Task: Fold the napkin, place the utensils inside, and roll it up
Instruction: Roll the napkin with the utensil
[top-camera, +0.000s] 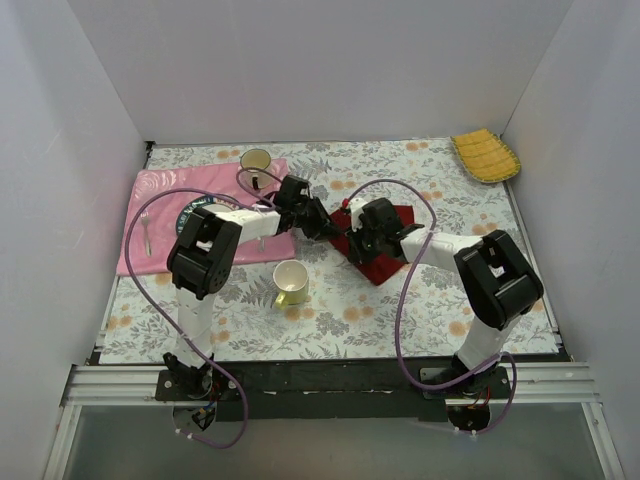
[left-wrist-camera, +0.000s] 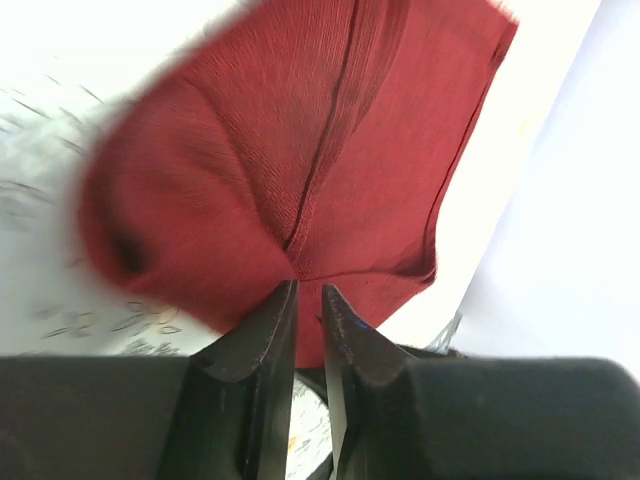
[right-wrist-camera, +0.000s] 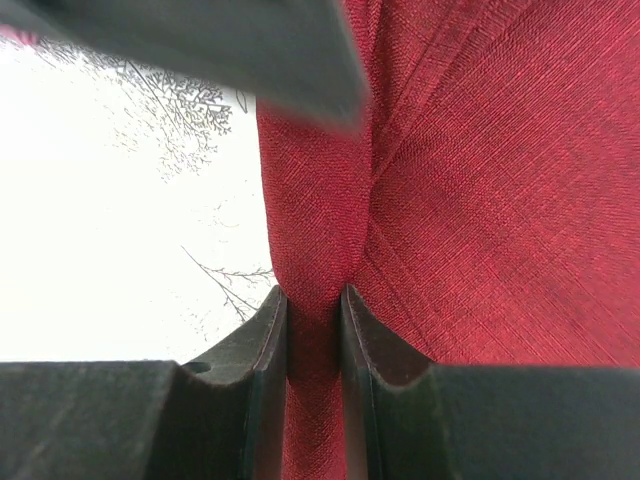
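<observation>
Napkin (top-camera: 380, 265), dark red, lies mid-table on the flowered tablecloth (top-camera: 450, 300), just right of centre, rumpled and not yet folded square; both arms meet at its left edge.

Far left lies a pink cloth (top-camera: 160, 185) with a fork (top-camera: 146, 232) on it, well apart from the napkin; a dark plate (top-camera: 190, 215) shows partly under the left arm, a cup (top-camera: 256, 160) stands at the pink cloth's far edge, and a second, yellowish cup (top-camera: 290, 283) stands nearer the bases; no knife can be made out.

Next comes the left gripper (top-camera: 328, 228); in its wrist view (left-wrist-camera: 308, 292) the jaws stand a sliver apart with a crease of the napkin (left-wrist-camera: 280, 150) running right up to their tips; whether they pinch that cloth or merely touch it I cannot tell, the view there being soft.

Then the right gripper (top-camera: 352, 240); its wrist view (right-wrist-camera: 313, 300) shows a raised ridge of napkin (right-wrist-camera: 500, 200) filling the gap between the fingers, so it is clenched on the cloth.

Far right, at the back corner, lies a yellow ribbed cloth (top-camera: 485, 155).

The step in hand looks like the fold; to do it well, I judge that the left should be fully clear before the right pulls, lest the cloth stretch between them; lift low, carry the pinched edge across to the opposite edge, and lay it down flat.
</observation>
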